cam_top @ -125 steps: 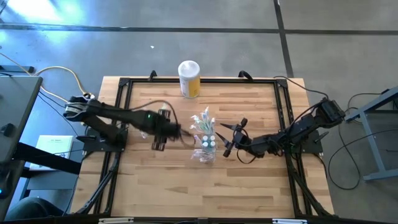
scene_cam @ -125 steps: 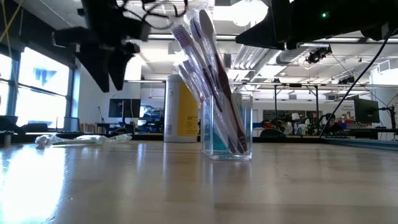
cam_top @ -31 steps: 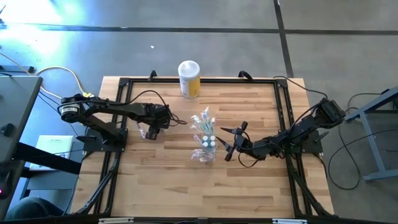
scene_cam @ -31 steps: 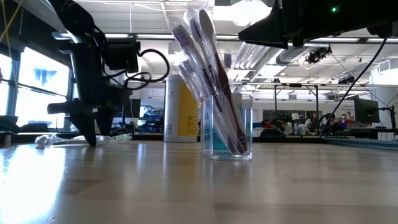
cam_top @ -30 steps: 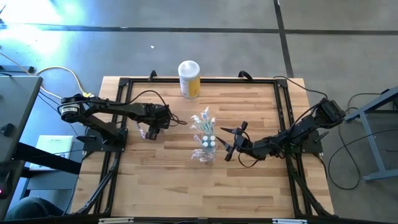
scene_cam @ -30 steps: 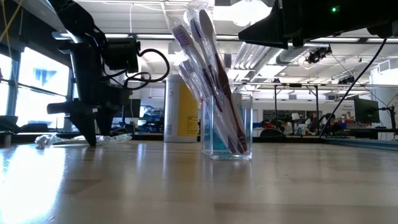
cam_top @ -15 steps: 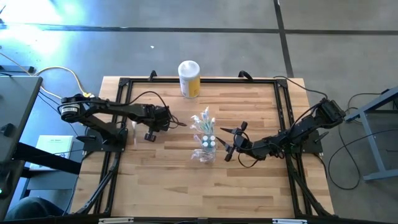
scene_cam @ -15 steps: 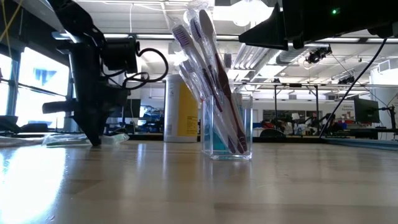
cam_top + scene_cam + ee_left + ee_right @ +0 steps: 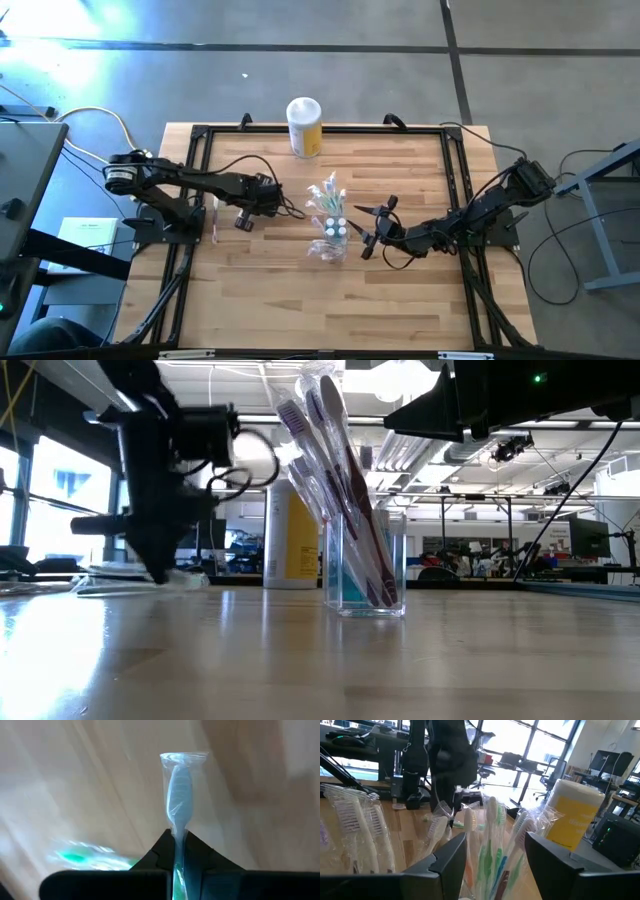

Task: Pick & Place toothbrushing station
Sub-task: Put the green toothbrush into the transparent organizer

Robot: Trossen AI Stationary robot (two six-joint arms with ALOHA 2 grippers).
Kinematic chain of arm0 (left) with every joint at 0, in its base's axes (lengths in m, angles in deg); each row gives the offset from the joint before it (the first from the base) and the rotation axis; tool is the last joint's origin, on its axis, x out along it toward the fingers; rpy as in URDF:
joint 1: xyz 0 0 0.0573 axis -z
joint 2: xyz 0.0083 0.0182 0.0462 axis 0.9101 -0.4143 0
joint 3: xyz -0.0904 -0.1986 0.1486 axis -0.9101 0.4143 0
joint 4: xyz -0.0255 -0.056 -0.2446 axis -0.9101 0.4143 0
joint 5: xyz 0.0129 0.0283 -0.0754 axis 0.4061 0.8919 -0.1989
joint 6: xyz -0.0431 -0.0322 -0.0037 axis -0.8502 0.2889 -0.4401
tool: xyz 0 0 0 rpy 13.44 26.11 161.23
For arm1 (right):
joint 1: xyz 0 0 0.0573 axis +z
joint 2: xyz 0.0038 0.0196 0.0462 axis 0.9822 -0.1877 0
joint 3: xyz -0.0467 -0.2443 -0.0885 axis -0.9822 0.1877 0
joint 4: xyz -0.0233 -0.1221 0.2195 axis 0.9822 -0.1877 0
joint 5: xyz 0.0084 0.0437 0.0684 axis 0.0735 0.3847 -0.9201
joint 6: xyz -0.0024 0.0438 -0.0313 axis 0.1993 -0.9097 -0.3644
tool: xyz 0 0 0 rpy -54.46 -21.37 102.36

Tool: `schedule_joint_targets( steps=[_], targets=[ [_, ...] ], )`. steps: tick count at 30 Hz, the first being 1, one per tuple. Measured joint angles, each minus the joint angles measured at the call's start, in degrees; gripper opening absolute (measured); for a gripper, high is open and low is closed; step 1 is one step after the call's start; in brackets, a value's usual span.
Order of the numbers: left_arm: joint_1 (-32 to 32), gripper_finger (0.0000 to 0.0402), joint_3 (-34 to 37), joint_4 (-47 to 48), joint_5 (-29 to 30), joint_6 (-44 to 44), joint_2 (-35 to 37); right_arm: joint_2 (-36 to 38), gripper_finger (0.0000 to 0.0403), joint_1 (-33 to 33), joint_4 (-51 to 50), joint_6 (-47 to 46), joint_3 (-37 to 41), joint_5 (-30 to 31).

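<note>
Left gripper [image 9: 243, 217] is low over the left half of the table [image 9: 400, 300], and the left wrist view shows its two dark fingers [image 9: 197, 852] clenched on a wrapped toothbrush [image 9: 178, 795], the bristle end sticking out past the fingertips in its clear wrapper. From table height that arm stands at the left of the cup, gripper tip right down at the wood, with a few loose wrapped toothbrushes [image 9: 135, 582] lying flat around it. Another loose one [image 9: 214, 218] lies on the boards just left of the gripper, near the frame rail. Mid-table stands the clear cup [image 9: 364, 565], upright, packed with wrapped toothbrushes [image 9: 325, 450] that lean and fan out over its rim. Right gripper [image 9: 366, 227] hangs just beside the cup on its right side, not touching it, its fingers [image 9: 447, 857] spread wide with the bundle showing between them. At the far edge of the table stands a yellow canister [image 9: 304, 126] with a white lid, well apart from both arms.
</note>
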Motion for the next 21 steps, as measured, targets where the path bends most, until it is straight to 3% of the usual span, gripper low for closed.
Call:
schedule_joint_targets(
  steps=[7,12,16,21],
  targets=[
    [2.9,0.0006,-9.0,8.9,2.9,-4.4,0.1,0.0,0.0193,0.0,-1.1,-1.3,0.0,0.0],
    [4.2,0.0005,-16.0,14.7,1.2,-15.1,0.5,0.0,0.0193,0.0,-1.1,-1.4,0.0,0.7],
    [5.4,0.0005,-16.5,14.9,-3.2,-19.5,3.3,0.0,0.0193,0.0,-1.4,-1.4,0.0,0.7],
    [10.1,0.0005,-16.3,15.3,-3.6,-24.2,9.8,0.0,0.0193,0.0,-2.3,-1.5,0.0,0.8]
  ],
)
